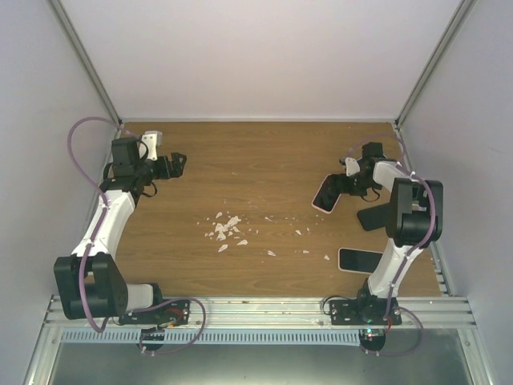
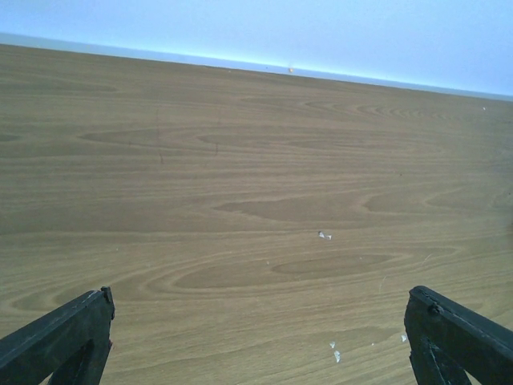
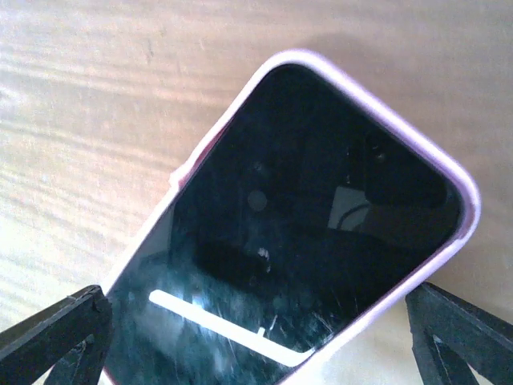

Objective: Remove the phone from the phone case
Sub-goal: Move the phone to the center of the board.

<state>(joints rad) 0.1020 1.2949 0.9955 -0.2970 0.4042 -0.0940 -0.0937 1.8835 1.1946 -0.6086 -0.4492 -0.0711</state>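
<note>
A phone with a black screen point(image 3: 321, 216) sits in a pale pink case point(image 3: 470, 210). My right gripper point(image 3: 256, 301) is open just over it, not gripping it. In the top view the phone point(image 1: 325, 195) is at the right of the table, tilted and by the right gripper point(image 1: 341, 186). My left gripper point(image 1: 178, 163) is at the far left of the table. In the left wrist view it point(image 2: 260, 301) is wide open and empty over bare wood.
A second flat phone-like slab point(image 1: 360, 260) lies near the right arm's base. Several small white scraps point(image 1: 224, 228) are scattered mid-table, some in the left wrist view point(image 2: 335, 351). Grey walls enclose the wooden table point(image 1: 264, 160) on three sides.
</note>
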